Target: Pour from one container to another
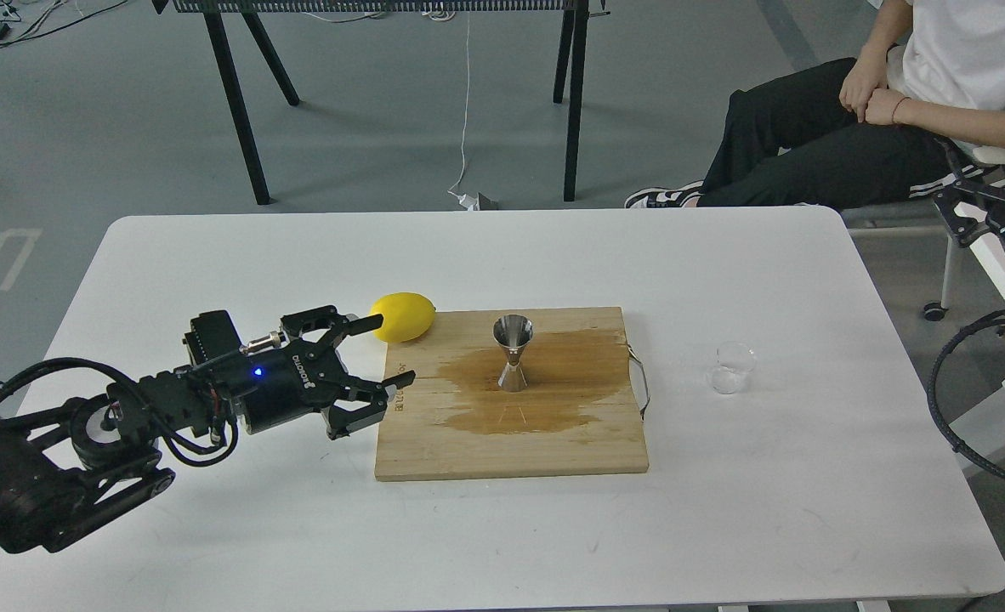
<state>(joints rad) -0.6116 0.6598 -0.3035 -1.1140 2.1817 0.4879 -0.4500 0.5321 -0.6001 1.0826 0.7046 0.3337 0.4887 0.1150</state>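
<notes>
The shiny hourglass jigger (512,353) stands upright on the wooden cutting board (553,446), in a brown wet patch. The small clear cup (732,367) stands upright on the white table to the right of the board, with nothing near it. My left gripper (393,349) hovers open and empty over the board's left edge, well left of the jigger. My right gripper (968,208) shows only partly at the right edge, beyond the table; its fingers are too dark to tell apart.
A yellow lemon (402,316) lies on the board's back left corner, close to my left gripper's upper finger. The board has a metal handle (641,378) on its right side. A seated person (894,93) is at the back right.
</notes>
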